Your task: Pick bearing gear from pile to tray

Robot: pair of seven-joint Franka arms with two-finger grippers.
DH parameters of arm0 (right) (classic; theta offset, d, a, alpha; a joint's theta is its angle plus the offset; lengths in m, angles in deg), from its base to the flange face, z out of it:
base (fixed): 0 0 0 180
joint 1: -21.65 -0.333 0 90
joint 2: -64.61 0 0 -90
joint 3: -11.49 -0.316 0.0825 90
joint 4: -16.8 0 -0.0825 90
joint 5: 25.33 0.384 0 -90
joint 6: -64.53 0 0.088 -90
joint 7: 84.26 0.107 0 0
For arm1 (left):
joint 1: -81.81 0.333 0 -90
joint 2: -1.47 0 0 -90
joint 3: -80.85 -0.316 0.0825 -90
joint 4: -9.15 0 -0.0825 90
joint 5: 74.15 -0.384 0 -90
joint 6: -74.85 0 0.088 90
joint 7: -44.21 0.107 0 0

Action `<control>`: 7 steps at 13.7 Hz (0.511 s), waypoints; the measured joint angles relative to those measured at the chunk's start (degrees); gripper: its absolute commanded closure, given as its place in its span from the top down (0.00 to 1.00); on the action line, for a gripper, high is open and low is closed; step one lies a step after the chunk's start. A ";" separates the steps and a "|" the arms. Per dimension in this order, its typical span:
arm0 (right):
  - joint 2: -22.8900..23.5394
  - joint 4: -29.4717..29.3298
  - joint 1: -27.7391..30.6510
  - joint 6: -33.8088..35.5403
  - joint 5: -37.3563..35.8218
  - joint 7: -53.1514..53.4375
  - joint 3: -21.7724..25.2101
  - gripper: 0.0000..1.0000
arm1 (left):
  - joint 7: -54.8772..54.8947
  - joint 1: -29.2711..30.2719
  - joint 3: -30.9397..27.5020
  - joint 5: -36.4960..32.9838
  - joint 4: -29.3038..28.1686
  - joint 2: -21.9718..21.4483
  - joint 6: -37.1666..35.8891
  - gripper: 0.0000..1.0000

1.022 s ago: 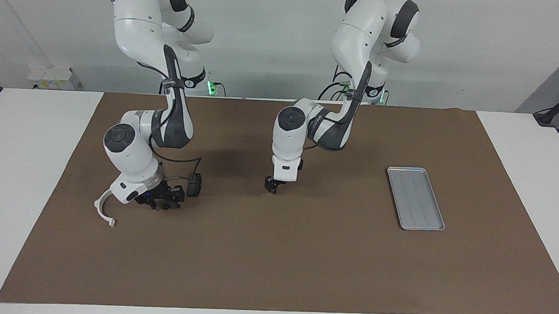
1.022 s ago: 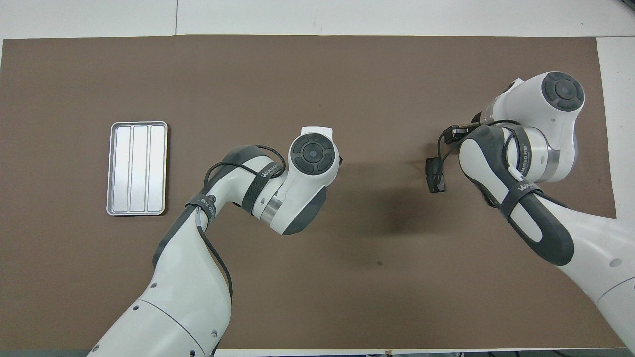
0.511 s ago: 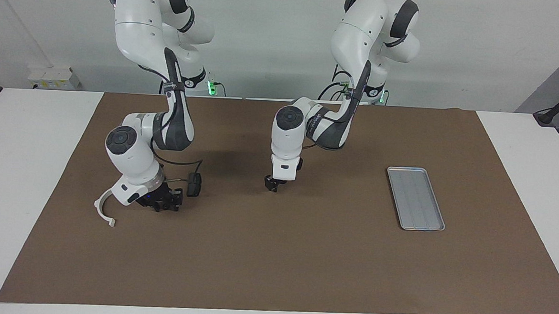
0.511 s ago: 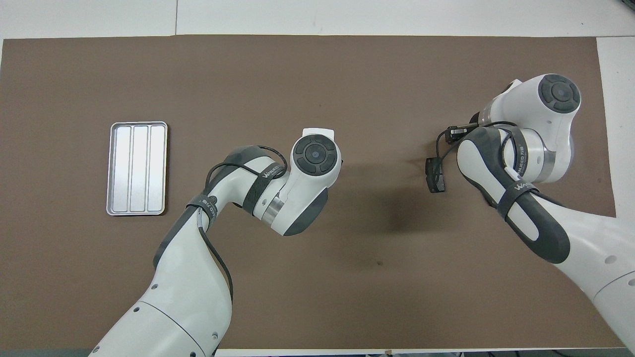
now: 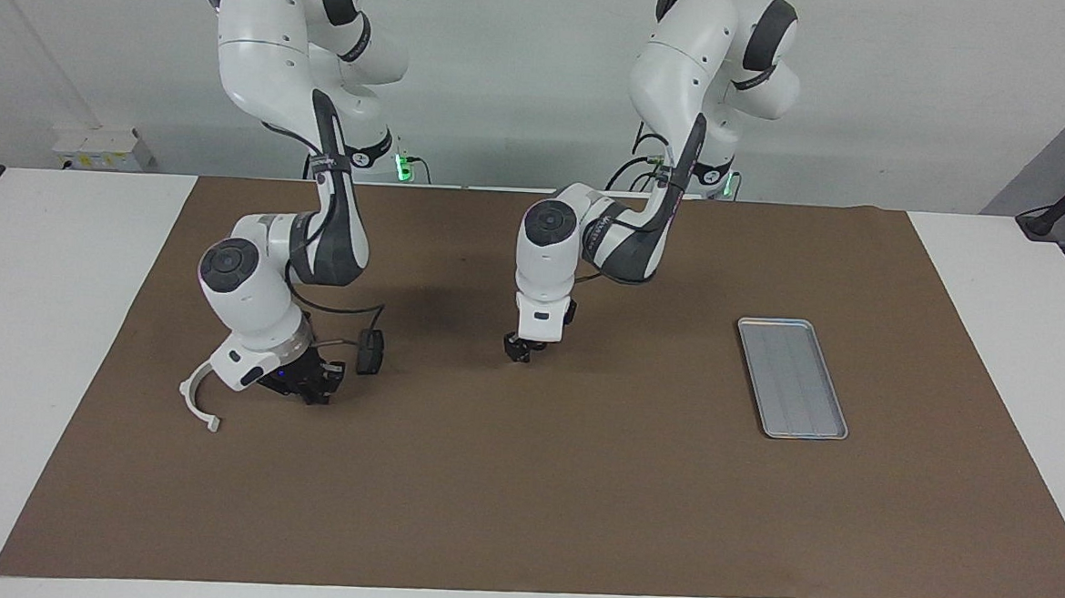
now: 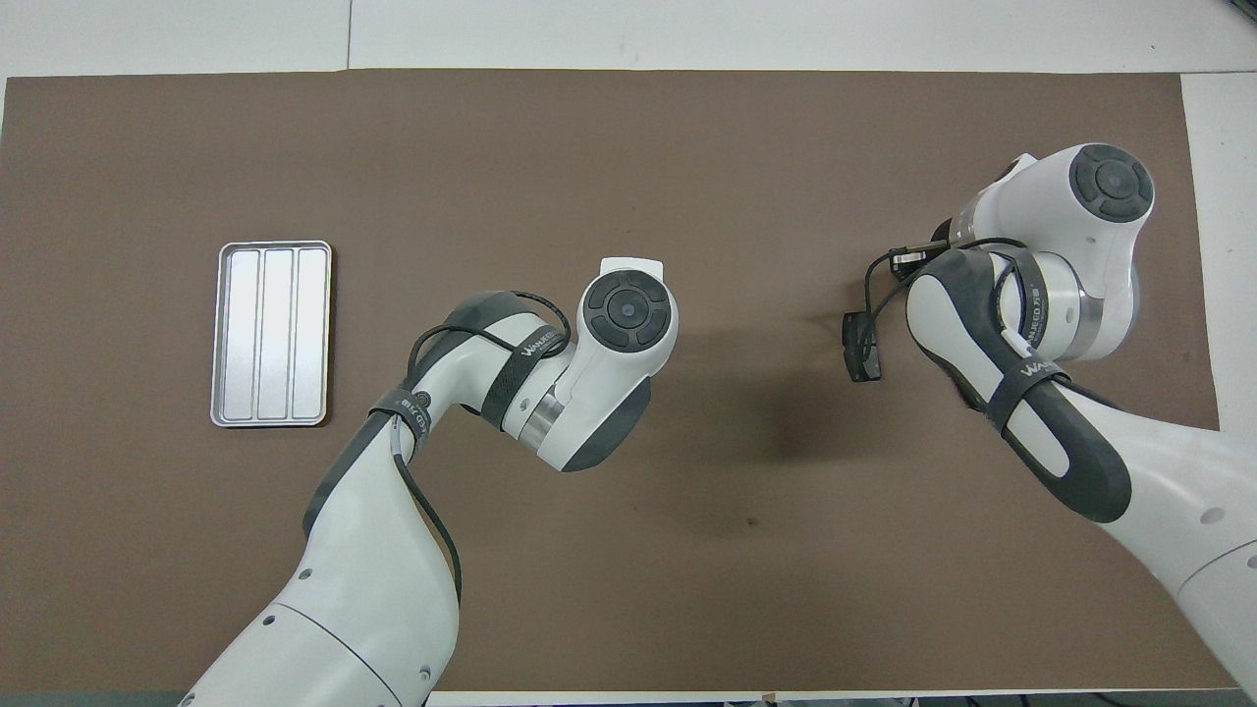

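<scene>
Closing in over the last second, the right end effector (image 5: 313, 390) is now sitting low on the pile toward the right arm's end of the surface (image 5: 522, 499), with its fingertips brought together. The arm is hiding what, if anything, is pinched there. The white bracket (image 5: 185, 394) of the pile is lying just beside it, untouched.

The left end effector (image 5: 519, 351) has stayed low and is hanging over the bare middle of the surface, waiting; I cannot tell whether it is apart or together. The tray (image 5: 793, 378) is lying well apart from both, toward the left arm's end, and nothing is showing in it.

I judge 2 risks. The small gear may be slipping out of a shallow pinch during lifting, or may never have been caught. A neighbouring part may also be getting dragged along with it.
</scene>
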 measured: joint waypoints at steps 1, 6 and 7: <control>-0.02 -0.72 -0.01 0.45 0.00 0.00 0.00 0.00 | 0.00 -0.11 -0.01 -0.08 -0.30 -0.29 -0.04 0.00; -1.14 -6.69 -0.19 7.15 -0.07 0.00 -0.10 0.00 | -0.28 -0.14 -0.07 -0.11 -0.51 -0.42 0.01 0.00; -1.45 -7.40 -0.21 7.85 -0.07 0.00 -0.17 0.00 | -0.53 -0.03 -0.34 -0.10 -0.60 -0.54 -0.04 0.00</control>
